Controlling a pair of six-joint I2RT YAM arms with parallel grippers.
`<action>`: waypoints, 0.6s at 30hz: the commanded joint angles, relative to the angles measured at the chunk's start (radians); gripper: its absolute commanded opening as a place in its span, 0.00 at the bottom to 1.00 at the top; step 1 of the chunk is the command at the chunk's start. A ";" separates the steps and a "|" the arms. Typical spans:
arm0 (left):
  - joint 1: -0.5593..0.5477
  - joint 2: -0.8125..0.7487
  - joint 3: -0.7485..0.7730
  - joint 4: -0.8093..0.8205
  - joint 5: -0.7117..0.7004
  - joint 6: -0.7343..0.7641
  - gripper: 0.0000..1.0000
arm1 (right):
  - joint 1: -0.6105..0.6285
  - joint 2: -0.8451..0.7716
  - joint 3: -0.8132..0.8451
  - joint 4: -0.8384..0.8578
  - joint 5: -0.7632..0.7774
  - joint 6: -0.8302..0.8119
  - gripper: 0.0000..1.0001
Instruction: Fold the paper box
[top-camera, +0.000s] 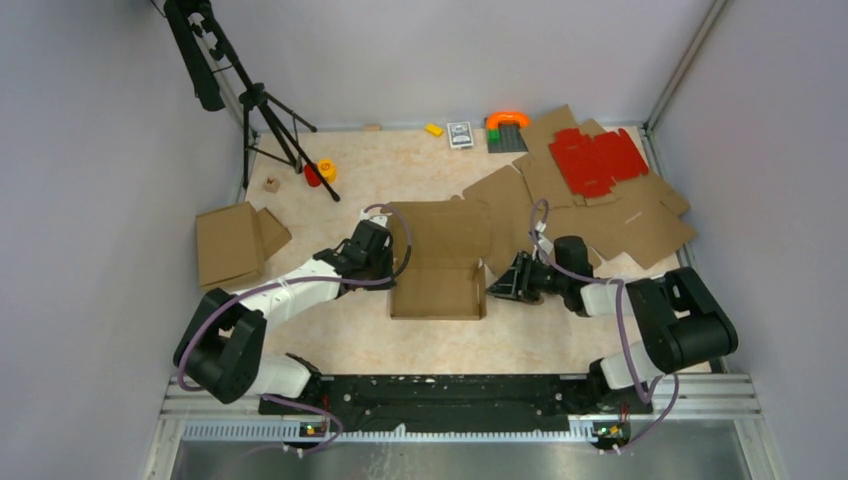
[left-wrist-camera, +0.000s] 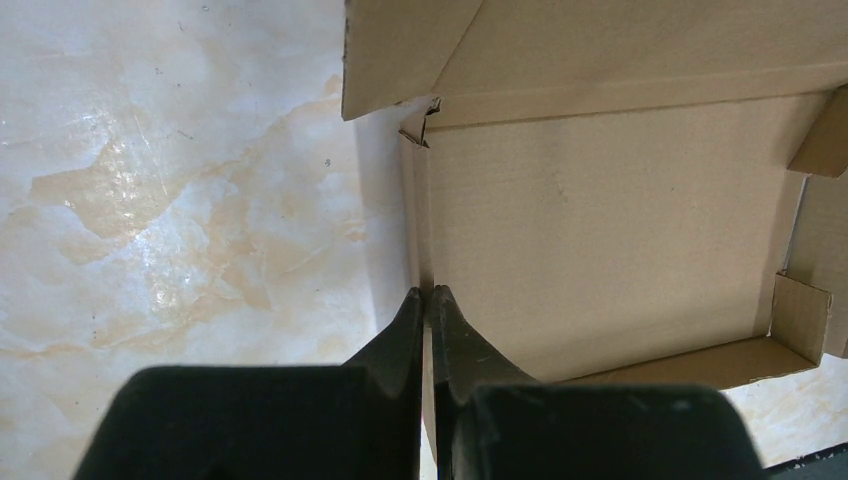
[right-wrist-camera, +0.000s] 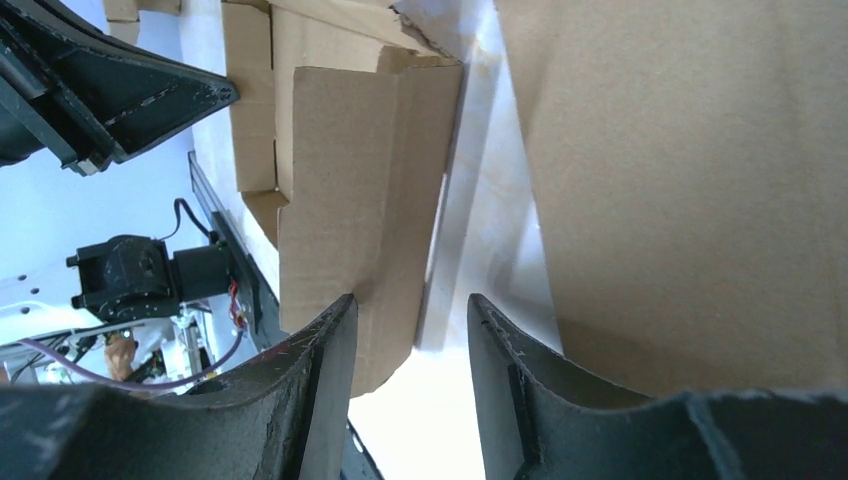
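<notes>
The paper box (top-camera: 437, 292) sits on the marbled surface (top-camera: 430, 345) midway between the two arms, its near half a shallow tray with raised walls and its far panel open behind. On the box's left, the left pincer (left-wrist-camera: 428, 300) is closed tight on the tray's left wall, one finger on each side of the cardboard. On the box's right, the right pincer (right-wrist-camera: 408, 310) stands parted, gripping nothing, with the edge of a side flap reaching into its gap. Beyond the box to its right lie flat cardboard sheets (top-camera: 640, 225) with a red die-cut sheet (top-camera: 597, 160) on top.
</notes>
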 joint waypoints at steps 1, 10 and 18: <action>-0.004 0.005 -0.010 0.012 0.007 0.002 0.00 | 0.045 0.000 0.062 0.060 -0.007 0.005 0.44; -0.004 0.008 -0.006 0.012 0.011 0.002 0.00 | 0.140 -0.003 0.149 -0.078 0.142 -0.047 0.44; -0.003 0.010 -0.008 0.015 0.013 0.002 0.00 | 0.207 -0.004 0.214 -0.213 0.273 -0.112 0.43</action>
